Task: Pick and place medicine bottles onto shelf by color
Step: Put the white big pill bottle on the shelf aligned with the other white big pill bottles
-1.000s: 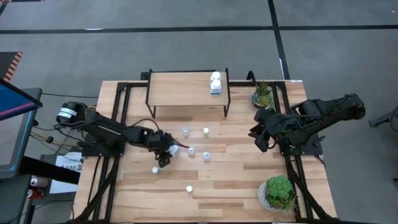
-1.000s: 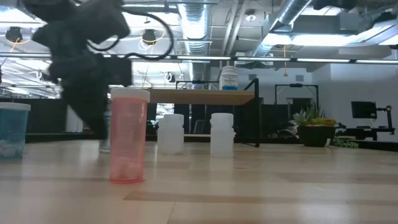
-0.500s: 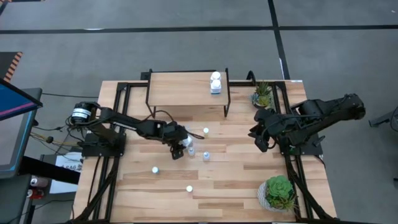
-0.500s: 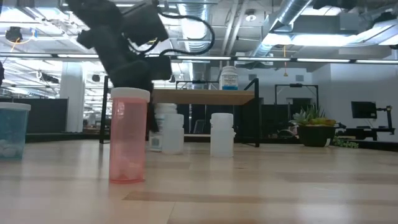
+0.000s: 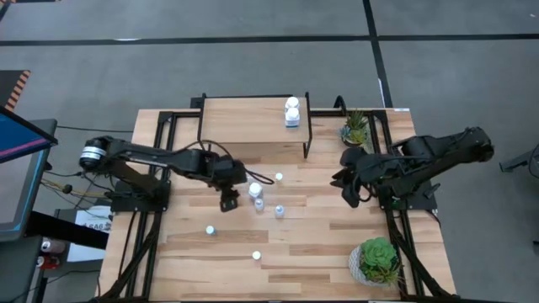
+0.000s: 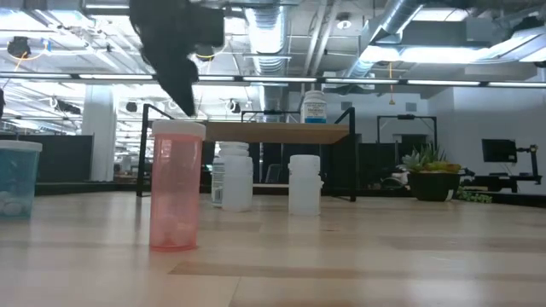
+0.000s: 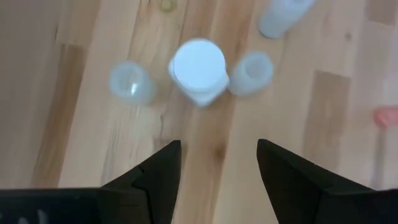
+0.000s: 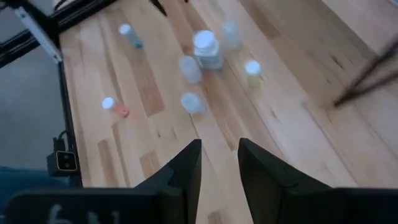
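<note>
A large white medicine bottle [image 5: 254, 190] [image 7: 198, 70] stands upright on the table in front of the shelf [image 5: 244, 122], with small pale-blue bottles [image 7: 132, 84] [image 7: 251, 71] close on either side. My left gripper [image 5: 227, 200] [image 7: 217, 165] hangs open above and a little left of it, touching nothing. More small bottles stand nearby [image 5: 279, 210], one with a yellowish cap [image 5: 278, 177], and two toward the near edge [image 5: 210, 229] [image 5: 256, 255]. Two white bottles [image 5: 291, 112] stand on the shelf's right end. My right gripper [image 5: 348, 195] [image 8: 220, 162] hovers at the table's right, open, nothing between its fingers.
Potted plants stand at the far right [image 5: 357, 128] and near right [image 5: 378, 259]. The shelf's black legs [image 5: 306, 143] stand just beyond the bottle cluster. In the low view a pink bottle [image 6: 177, 188] is closest, with a bluish one [image 6: 17, 179] at the left.
My left gripper has gone toward the table's right and far side with the large white bottle beside it, then risen and drawn back a little to the left. The white bottle now stands free among the pale-blue ones. My right gripper has just begun to move a little to the left.
</note>
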You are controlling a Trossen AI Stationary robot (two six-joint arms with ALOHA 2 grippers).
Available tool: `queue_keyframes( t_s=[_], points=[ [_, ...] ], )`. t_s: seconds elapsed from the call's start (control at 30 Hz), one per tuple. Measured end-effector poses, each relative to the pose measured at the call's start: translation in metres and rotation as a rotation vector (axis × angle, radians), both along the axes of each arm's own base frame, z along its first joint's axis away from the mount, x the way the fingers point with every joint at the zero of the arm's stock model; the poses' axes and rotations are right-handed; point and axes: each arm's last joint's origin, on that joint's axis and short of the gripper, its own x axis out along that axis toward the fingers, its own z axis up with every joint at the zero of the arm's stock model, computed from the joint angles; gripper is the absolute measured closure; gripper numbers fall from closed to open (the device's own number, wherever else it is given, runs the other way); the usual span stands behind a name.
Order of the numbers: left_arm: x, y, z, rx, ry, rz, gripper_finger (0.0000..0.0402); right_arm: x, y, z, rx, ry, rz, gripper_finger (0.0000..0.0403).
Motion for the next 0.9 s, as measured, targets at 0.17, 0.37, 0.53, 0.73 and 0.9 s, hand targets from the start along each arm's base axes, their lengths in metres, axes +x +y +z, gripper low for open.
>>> queue_keyframes(
  t_s=[0.17, 0.37, 0.53, 0.73, 0.9],
  points=[
    [-0.032, -0.003, 0.028, -0.036, -0.028, 0.051, 0.0205, 0.028, 0.004, -0.008, -0.105, -0.011, 0.11, 0.0229],
    [-0.06, -0.011, 0.054, -0.045, -0.142, 0.114, 0.0205, 0.077, -0.002, -0.015, -0.23, -0.066, 0.233, 0.015],
    [-0.083, -0.016, 0.066, -0.005, -0.172, 0.141, 0.0205, 0.12, -0.013, -0.023, -0.304, -0.027, 0.246, 0.0121],
    [-0.111, -0.018, 0.078, 0.039, -0.219, 0.159, 0.0205, 0.167, -0.02, -0.045, -0.316, 0.06, 0.249, 0.0117],
    [-0.126, -0.016, 0.085, 0.051, -0.273, 0.185, 0.0205, 0.203, -0.018, -0.058, -0.308, 0.099, 0.266, 0.0117]
  ],
)
